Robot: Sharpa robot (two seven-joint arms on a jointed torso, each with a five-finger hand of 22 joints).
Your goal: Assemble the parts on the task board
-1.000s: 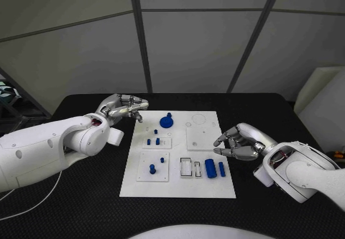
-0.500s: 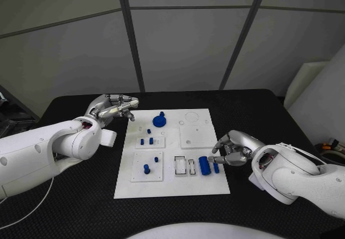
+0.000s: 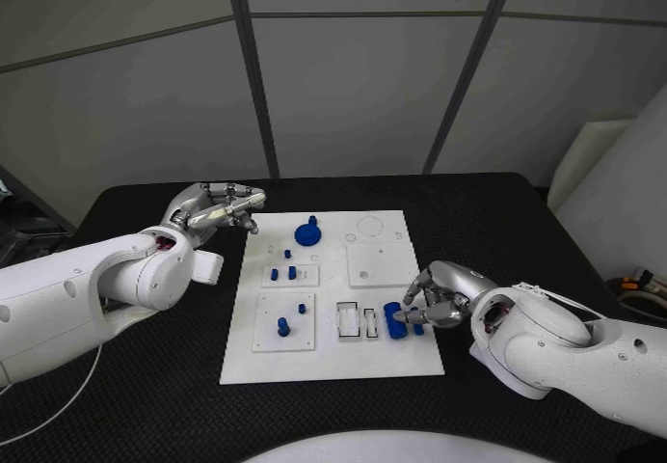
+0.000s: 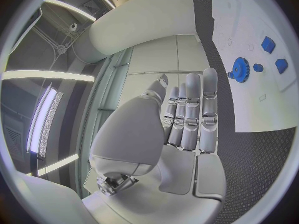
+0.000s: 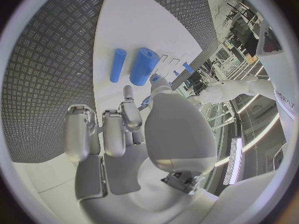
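The white task board (image 3: 333, 299) lies in the middle of the black table (image 3: 139, 386), and small blue parts sit on it: a gear-like piece (image 3: 308, 232) near the far edge, short pegs (image 3: 288, 274) standing in a small square plate, two more pegs (image 3: 283, 329) in the plate nearer the robot, and a thick blue cylinder (image 3: 395, 319) with a thinner blue rod (image 3: 417, 327) just beside it at the board's right side. The right hand (image 3: 438, 297) is down over that right side with its fingers curled toward the thick cylinder; from the head view the fingertips seem to touch it, but whether they grip it cannot be told. The right wrist view shows what the head view hides: the cylinder (image 5: 144, 66) and the rod (image 5: 117, 64) lie side by side on the board beyond the fingers (image 5: 129, 115), apart from most of them, with one fingertip reaching close to the cylinder's end. The left hand (image 3: 220, 207) hovers off the board's far left corner, fingers bent inward and holding nothing. In the left wrist view its fingers (image 4: 190, 112) stand nearly straight and together, with the gear-like piece (image 4: 239, 67) and three small blue pieces beyond them on the board. Two empty rectangular slots (image 3: 358, 322) lie left of the cylinder.
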